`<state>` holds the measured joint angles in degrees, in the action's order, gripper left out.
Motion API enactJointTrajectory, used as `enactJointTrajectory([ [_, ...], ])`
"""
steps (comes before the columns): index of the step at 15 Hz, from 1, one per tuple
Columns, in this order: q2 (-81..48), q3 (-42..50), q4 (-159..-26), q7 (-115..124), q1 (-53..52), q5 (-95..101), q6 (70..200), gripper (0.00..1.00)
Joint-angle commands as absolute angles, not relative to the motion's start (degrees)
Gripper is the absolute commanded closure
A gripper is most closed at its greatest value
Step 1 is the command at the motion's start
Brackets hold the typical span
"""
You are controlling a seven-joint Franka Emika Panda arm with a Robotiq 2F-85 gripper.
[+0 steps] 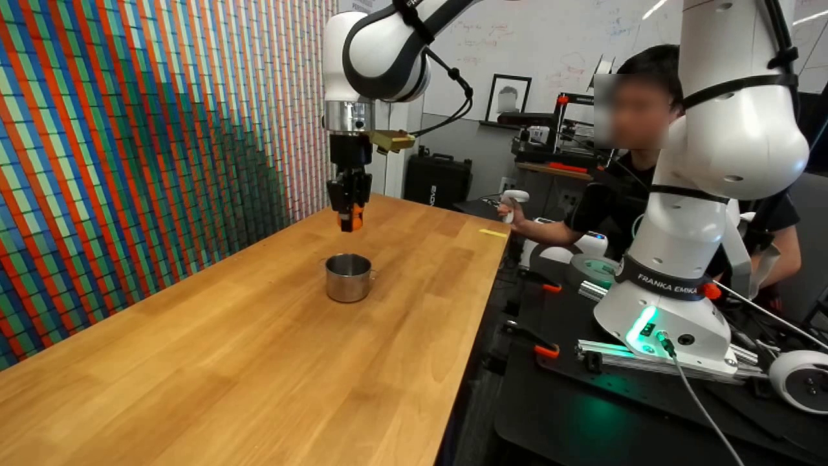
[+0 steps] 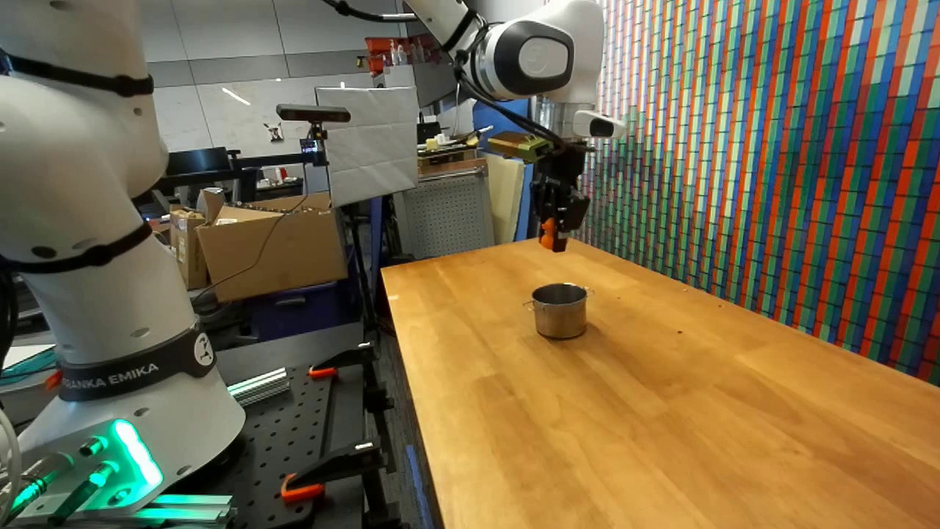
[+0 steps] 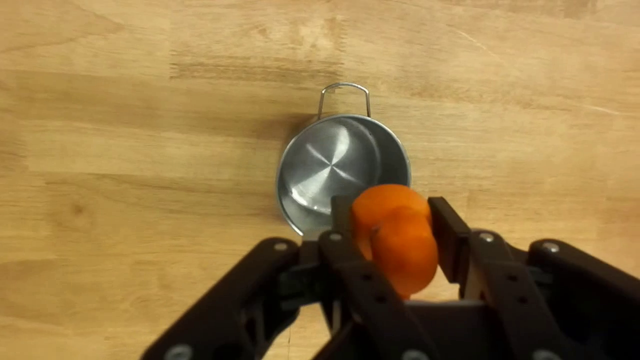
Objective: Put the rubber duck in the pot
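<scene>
The rubber duck (image 3: 400, 240) is orange and rounded, and sits between the two finger pads of my gripper (image 3: 392, 220). The gripper is shut on it and holds it in the air. In both exterior views the duck (image 1: 358, 218) (image 2: 547, 234) shows at the fingertips, partly covered by the black fingers. The grey metal pot (image 1: 348, 285) stands upright on the table, and it also shows in an exterior view (image 2: 560, 317). In the wrist view the pot (image 3: 325, 150) looks empty inside. The duck and a finger cover its lower right rim. The gripper is above the pot's height.
The wooden table (image 1: 259, 362) carries the pot. A multicoloured tiled wall (image 2: 771, 184) runs along one long side of the table. A person (image 1: 637, 129) holding a controller sits beyond the opposite side, near the robot base (image 1: 666, 317).
</scene>
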<state>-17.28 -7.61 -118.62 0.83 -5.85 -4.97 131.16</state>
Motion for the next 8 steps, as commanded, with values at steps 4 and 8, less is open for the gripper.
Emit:
enactJointTrajectory([
  [4, -21.6, -7.2, -115.2, 1.1, -6.3, -5.2, 132.7, 0.33],
  [8, -19.9, -6.4, -113.6, 1.7, -6.1, -4.5, 127.7, 0.03],
])
